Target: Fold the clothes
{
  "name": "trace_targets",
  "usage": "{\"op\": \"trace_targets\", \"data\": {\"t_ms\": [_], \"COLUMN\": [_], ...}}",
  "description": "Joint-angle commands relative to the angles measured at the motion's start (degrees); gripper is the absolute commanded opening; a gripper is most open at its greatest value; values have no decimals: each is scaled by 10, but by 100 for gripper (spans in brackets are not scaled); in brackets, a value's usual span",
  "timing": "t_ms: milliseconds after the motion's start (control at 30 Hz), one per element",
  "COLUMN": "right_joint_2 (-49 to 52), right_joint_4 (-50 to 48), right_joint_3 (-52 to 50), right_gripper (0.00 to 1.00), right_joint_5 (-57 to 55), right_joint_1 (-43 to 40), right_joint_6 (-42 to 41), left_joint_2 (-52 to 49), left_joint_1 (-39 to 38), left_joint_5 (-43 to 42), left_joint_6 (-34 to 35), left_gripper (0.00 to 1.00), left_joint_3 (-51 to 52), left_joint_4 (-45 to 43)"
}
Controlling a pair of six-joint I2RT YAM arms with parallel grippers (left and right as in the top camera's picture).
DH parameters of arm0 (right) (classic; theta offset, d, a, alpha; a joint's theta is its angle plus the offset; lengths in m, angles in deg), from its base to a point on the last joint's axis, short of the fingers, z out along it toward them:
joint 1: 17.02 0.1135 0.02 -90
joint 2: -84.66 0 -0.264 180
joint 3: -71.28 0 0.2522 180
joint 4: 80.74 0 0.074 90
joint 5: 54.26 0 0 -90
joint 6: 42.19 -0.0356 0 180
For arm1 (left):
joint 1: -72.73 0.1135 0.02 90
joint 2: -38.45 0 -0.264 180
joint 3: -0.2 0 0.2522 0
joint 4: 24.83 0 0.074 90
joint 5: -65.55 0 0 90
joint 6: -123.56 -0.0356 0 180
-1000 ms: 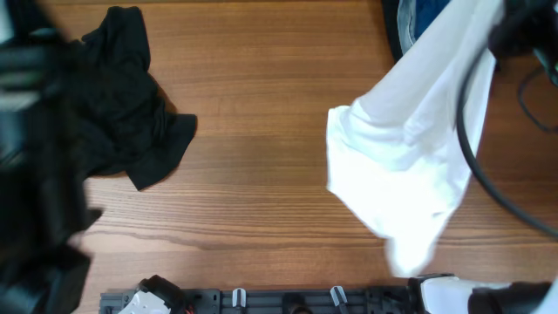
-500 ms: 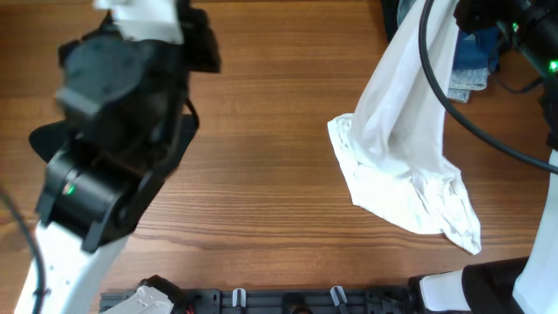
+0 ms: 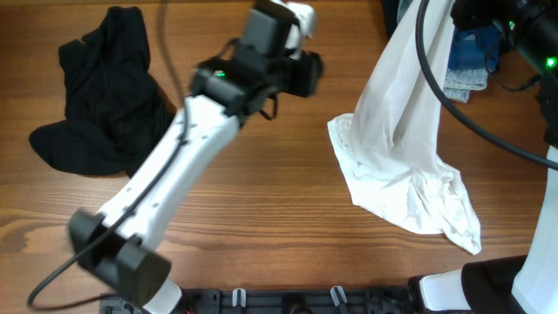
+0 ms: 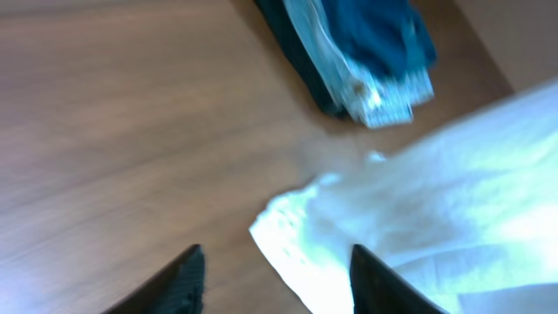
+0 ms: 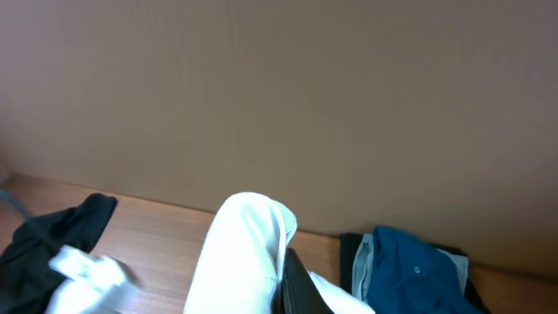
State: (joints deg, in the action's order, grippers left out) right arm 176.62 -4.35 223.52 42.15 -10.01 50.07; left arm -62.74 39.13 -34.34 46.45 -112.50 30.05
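The right fingers (image 5: 295, 283) pinch the shirt (image 3: 397, 148) aloft, its hem on the counter (image 3: 261, 209). The left fingers (image 4: 187, 279) hover wide, empty, near it; the black garment (image 3: 105, 96) lies well apart.

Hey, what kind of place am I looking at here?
Probably a robotics test bench set up for laundry folding, not a home: a bare wooden table, a cabled white robot arm reaching over it, a white T-shirt and a black garment, and a plain brown backdrop.
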Motion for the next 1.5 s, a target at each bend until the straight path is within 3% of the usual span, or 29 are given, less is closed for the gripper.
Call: {"op": "trace_targets", "data": {"t_ms": [0, 200, 367, 533, 633, 700, 800, 1100, 1467], "right_joint_2": [14, 20, 20, 20, 20, 20, 20, 20, 20], "right_joint_4": [-2, 5, 7, 7, 8, 9, 11, 15, 15], "right_joint_3": [6, 6, 6, 6, 6, 6, 6, 6, 6], "right_gripper": [4, 4, 4, 4, 4, 4, 4, 4, 4], "right_joint_5": [9, 4, -2, -1, 8, 10, 14, 16, 16], "right_joint_1": [-3, -3, -5, -8, -8, -8, -8, -8, -8], "right_joint_6": [-3, -2, 3, 3, 3, 3, 2, 1, 1], "left_joint_2": [-20, -11, 29, 99, 107, 97, 72, 16, -4], "left_joint_1": [-55, -110, -117, -170, -193, -193, -190, -203, -236], "left_joint_5": [2, 119, 161, 203, 197, 174, 137, 140, 141], "left_joint_6": [0, 32, 64, 71, 71, 71, 68, 56, 54], "left_gripper": [61, 63, 62, 66, 86, 92, 91, 89, 80], "left_joint_3": [0, 5, 50, 180, 258, 288, 301, 301, 301], "left_joint_4": [-10, 41, 57, -70, -187, -244, -301, -367, -385]}}
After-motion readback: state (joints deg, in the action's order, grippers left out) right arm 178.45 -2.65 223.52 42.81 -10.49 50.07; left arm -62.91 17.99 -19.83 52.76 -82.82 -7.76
